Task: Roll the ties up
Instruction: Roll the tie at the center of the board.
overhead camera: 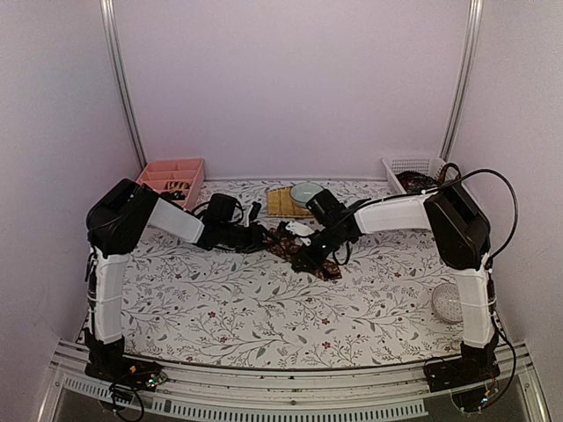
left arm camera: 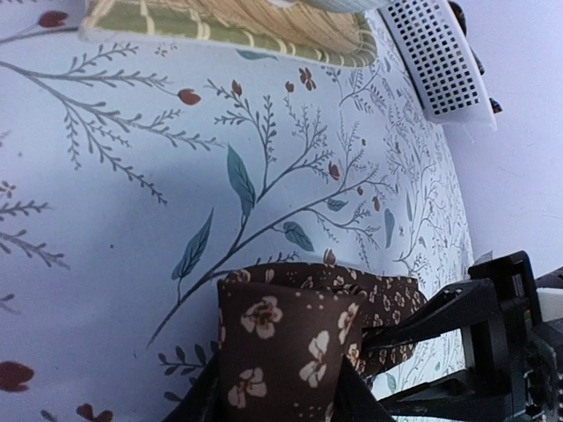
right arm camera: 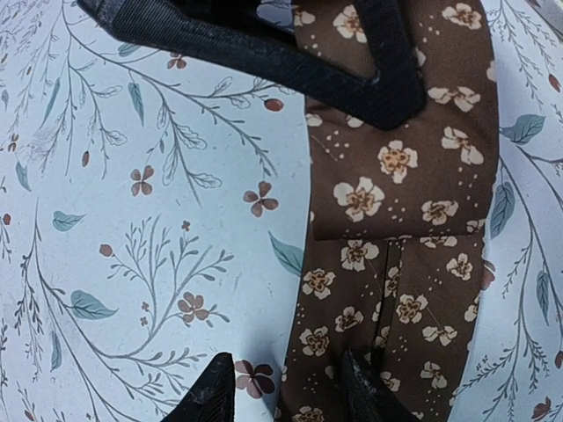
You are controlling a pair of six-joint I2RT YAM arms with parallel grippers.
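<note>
- Tie (right arm camera: 396,220): brown cloth with a pale flower print, lying at the middle of the bench (overhead camera: 264,316), somewhat toward the far edge. One end is folded back on itself.
- Left gripper (left arm camera: 277,396): jaws part open around the folded end, which stands up between the two fingers.
- Right gripper (right arm camera: 286,387): jaws parted and low over the tie, astride its long edge, with one fingertip above the fabric and the other above the bench cloth. Nothing is grasped.
- The two grippers face each other along the tie, close together.
- Woven mat (overhead camera: 283,204) and bowl (overhead camera: 305,192): just beyond the tie, at the far edge.
- Pink tray (overhead camera: 171,162): far left corner.
- White basket (overhead camera: 413,162): far right corner, holding dark contents too small to identify.
</note>
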